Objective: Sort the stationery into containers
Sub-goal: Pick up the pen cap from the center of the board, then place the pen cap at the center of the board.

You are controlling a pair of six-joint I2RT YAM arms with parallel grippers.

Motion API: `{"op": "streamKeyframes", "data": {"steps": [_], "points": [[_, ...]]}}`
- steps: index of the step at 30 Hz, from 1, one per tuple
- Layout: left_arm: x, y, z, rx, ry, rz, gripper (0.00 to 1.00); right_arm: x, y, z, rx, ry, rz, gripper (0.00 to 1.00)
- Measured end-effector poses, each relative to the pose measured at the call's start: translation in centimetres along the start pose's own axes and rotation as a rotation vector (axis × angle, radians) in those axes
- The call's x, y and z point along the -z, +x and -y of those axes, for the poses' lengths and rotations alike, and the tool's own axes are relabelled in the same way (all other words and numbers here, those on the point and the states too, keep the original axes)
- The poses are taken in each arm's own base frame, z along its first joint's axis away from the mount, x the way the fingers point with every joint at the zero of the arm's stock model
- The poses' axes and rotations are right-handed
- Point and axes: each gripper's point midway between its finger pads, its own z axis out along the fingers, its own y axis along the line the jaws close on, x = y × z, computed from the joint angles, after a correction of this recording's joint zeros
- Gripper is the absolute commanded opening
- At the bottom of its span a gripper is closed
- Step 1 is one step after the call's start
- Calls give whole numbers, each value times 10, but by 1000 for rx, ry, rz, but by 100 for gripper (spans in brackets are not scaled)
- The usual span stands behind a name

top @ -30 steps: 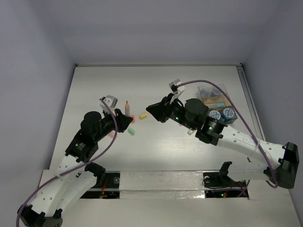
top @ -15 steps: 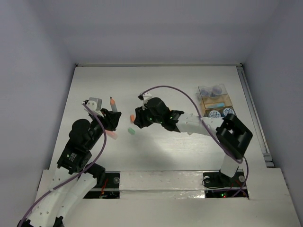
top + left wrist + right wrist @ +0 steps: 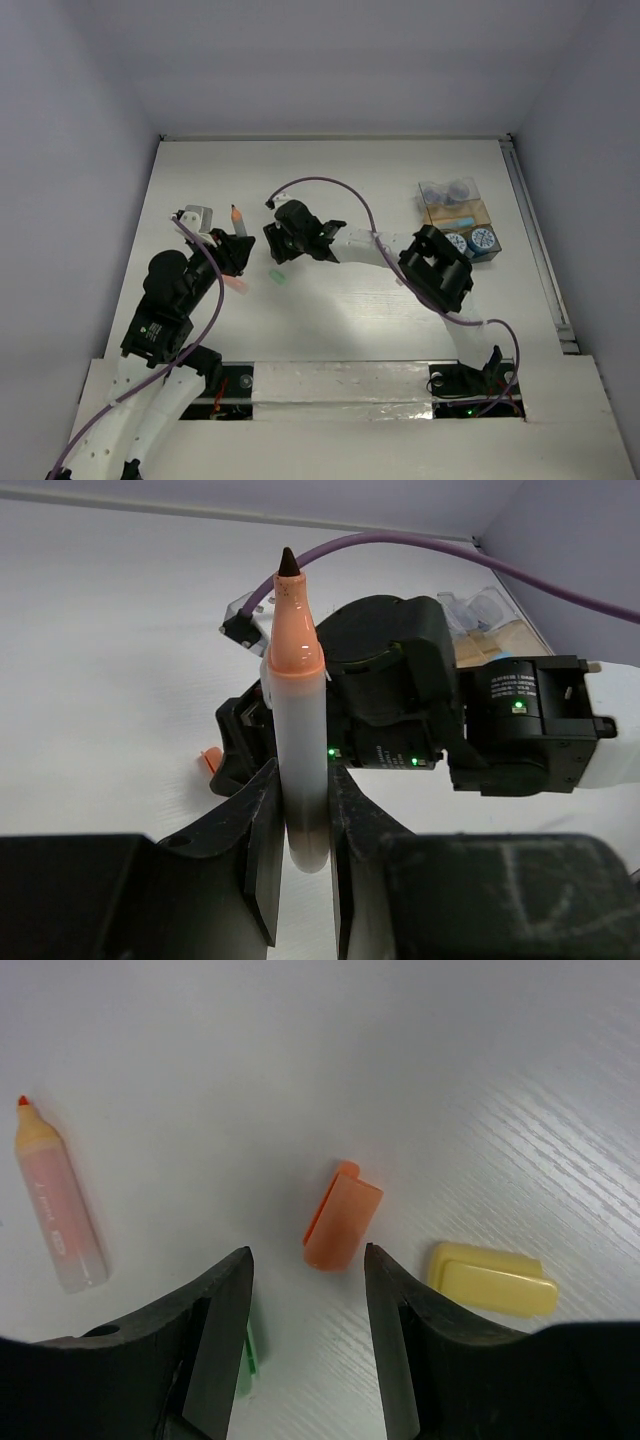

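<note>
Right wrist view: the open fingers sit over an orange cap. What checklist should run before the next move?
1. Right gripper open: ok, jaws apart.
2. Orange plastic cap inside the gap: ok, lying on the white table.
3. Yellow plastic cap outside the closing path: ok, beyond one finger.
4. Small green piece clear: not ok, partly hidden against the other finger.
5. Left gripper hold: ok, shut on the uncapped grey marker with orange collar.
6. Finger height above table: cannot tell.
</note>
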Motion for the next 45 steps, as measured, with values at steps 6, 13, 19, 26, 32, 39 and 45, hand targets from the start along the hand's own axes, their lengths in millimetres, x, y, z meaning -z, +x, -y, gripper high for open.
{"op": "streamKeyframes", "data": {"steps": [6, 13, 19, 26, 32, 39, 45], "points": [[0, 0, 1, 0, 7, -2, 0, -13, 3, 5, 24, 33, -37, 50], [0, 1, 1, 1, 8, -3, 0, -26, 9, 12, 55, 69, -66, 40], [0, 1, 2, 2, 9, -4, 0, -26, 6, 19, 87, 103, -71, 14], [0, 1, 2, 4, 11, -7, 0, -16, 5, 17, 111, 80, -59, 10], [0, 2, 3, 4, 18, -10, 0, 49, -9, 8, 126, 18, 13, 9], [0, 3, 5, 4, 27, -15, 0, 101, 25, 29, 126, 56, 6, 8], [-1, 3, 5, 4, 27, -18, 0, 103, 84, 52, 142, 107, -132, 9]]}}
